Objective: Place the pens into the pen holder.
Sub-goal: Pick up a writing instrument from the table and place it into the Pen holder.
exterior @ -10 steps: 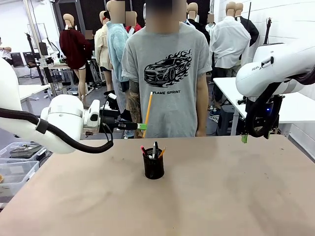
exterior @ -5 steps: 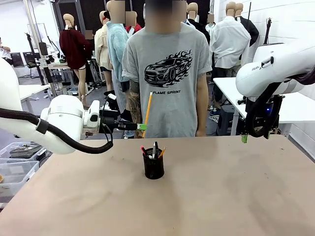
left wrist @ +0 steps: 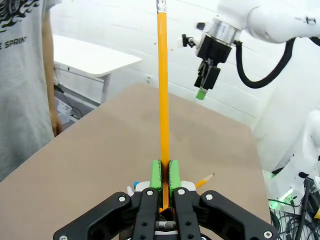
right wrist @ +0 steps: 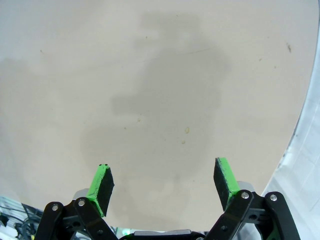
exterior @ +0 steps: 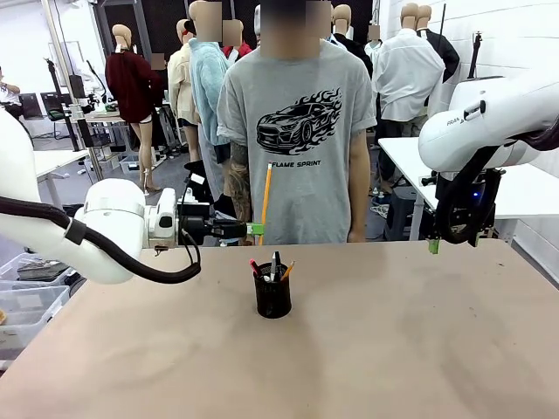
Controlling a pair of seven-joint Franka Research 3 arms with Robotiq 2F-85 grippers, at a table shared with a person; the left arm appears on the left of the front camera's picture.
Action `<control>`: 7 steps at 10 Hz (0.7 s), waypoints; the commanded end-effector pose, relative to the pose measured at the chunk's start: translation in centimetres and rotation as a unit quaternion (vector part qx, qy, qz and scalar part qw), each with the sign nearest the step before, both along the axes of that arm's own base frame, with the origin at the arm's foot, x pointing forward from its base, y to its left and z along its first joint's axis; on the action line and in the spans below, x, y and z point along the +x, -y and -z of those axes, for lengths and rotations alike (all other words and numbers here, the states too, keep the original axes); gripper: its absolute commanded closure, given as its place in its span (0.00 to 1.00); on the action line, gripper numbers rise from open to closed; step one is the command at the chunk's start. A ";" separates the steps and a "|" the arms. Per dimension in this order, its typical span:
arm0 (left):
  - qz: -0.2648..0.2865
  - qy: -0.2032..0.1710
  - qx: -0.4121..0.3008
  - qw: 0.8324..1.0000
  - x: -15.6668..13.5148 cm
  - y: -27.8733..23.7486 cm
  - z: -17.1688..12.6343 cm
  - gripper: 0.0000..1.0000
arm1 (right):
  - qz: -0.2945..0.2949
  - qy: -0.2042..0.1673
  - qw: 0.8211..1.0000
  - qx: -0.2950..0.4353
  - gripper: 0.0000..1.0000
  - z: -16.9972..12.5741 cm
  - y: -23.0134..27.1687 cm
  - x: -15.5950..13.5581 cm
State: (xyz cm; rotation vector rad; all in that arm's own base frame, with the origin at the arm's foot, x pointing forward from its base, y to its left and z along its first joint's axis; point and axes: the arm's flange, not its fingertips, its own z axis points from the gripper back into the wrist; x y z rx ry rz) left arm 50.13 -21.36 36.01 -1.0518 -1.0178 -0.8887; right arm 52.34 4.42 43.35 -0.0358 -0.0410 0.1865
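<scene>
My left gripper (exterior: 256, 230) is shut on a long yellow-orange pencil (exterior: 264, 205), held nearly upright above the pen holder, slightly to its left. In the left wrist view the pencil (left wrist: 162, 90) runs up from between the green pads (left wrist: 156, 174) of that gripper (left wrist: 163, 174). The black mesh pen holder (exterior: 272, 299) stands mid-table with a red-ended pen (exterior: 253, 264), a white pen (exterior: 274, 264) and an orange tip (exterior: 288, 270) sticking out. My right gripper (exterior: 434, 246) hangs over the table's far right; its wrist view shows it open (right wrist: 164, 182) above bare table.
A person in a grey T-shirt (exterior: 297, 131) stands at the far side, just behind the held pencil. The brown table (exterior: 393, 349) spreads around the holder. A white table (exterior: 515, 188) stands at the back right, and plastic bins (exterior: 26, 288) lie at the left.
My left arm has moved a little, and the pencil has shifted slightly right and stands straighter. The right arm has not moved.
</scene>
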 end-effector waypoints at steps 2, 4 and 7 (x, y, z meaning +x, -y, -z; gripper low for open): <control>0.015 0.025 -0.014 0.999 -1.0 1.1 3.0 1.00 | 0.000 -0.003 1.000 -0.001 0.00 0.0 0.0 0.0; 0.016 0.024 -0.013 0.999 -0.7 2.2 4.2 1.00 | 0.000 -0.003 1.000 -0.001 0.00 0.0 0.0 0.0; -0.001 0.030 -0.002 1.000 -0.4 3.0 5.7 1.00 | 0.000 -0.003 1.000 -0.001 0.00 0.0 0.0 0.0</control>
